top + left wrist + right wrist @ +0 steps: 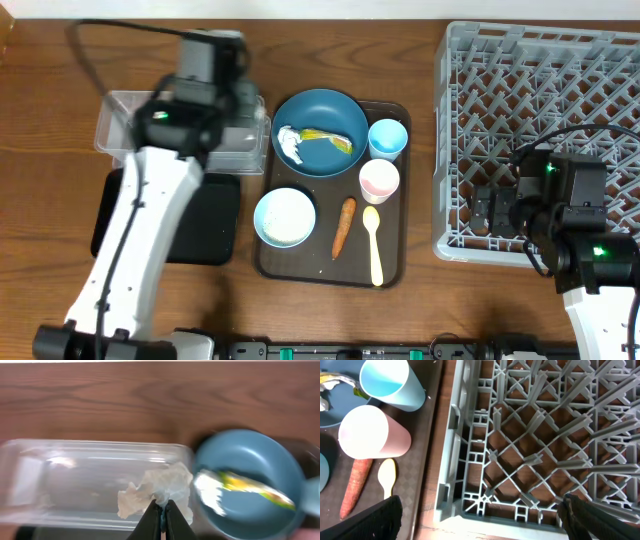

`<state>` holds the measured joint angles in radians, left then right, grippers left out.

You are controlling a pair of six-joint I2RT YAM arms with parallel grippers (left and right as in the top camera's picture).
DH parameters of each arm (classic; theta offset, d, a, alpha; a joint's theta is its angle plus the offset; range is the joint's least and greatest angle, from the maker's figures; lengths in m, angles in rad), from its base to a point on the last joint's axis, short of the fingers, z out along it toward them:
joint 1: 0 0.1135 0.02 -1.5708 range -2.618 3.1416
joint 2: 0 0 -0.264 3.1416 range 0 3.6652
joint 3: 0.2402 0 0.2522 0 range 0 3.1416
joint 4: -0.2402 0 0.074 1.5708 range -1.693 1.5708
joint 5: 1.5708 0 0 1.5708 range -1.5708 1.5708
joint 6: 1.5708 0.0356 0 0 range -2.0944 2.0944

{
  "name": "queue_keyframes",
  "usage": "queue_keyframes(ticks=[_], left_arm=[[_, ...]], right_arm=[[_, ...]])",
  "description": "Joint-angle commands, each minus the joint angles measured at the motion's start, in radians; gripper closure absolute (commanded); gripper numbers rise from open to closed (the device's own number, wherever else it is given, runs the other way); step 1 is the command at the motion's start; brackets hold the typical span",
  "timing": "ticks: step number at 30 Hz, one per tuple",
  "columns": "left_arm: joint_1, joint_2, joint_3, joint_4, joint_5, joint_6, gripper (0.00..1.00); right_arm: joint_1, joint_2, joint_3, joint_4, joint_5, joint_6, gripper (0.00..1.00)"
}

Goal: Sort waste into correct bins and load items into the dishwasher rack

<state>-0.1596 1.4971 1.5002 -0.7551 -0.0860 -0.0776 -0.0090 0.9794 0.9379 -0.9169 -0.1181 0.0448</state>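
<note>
My left gripper (pixel 163 510) is shut on a crumpled white paper scrap (pixel 162 485) and holds it over the right end of the clear tub (pixel 75 480). The dark blue plate (pixel 325 110) holds a yellow-green wrapper (pixel 332 139) and another white scrap (pixel 291 143). A light blue cup (pixel 388 139), pink-white cup (pixel 379 181), white bowl (pixel 285 216), orange carrot (pixel 343 227) and pale yellow spoon (pixel 373 245) lie on the brown tray (pixel 395 270). My right gripper (pixel 480 517) is open and empty above the front left corner of the grey rack (pixel 540 60).
The shallow black tray (pixel 215 235) lies in front of the clear tub (pixel 112 120), partly under my left arm. The brown tray sits between the bins and the rack. The rack holds nothing. Bare wood runs along the front edge.
</note>
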Motion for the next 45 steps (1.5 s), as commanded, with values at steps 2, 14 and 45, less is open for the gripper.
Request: queue_keyframes(ticks=[2, 14, 45], left_arm=[[0.114, 0.008, 0.010, 0.003, -0.031, 0.002, 0.94], [0.186, 0.134, 0.008, 0.024, 0.085, 0.003, 0.49], [-0.197, 0.467, 0.007, 0.072, 0.407, 0.557, 0.21]], right_arm=[[-0.013, 0.001, 0.018, -0.001, 0.009, 0.003, 0.01], [-0.013, 0.001, 0.018, -0.008, 0.009, 0.003, 0.01], [-0.013, 0.001, 0.017, -0.011, 0.009, 0.003, 0.01]])
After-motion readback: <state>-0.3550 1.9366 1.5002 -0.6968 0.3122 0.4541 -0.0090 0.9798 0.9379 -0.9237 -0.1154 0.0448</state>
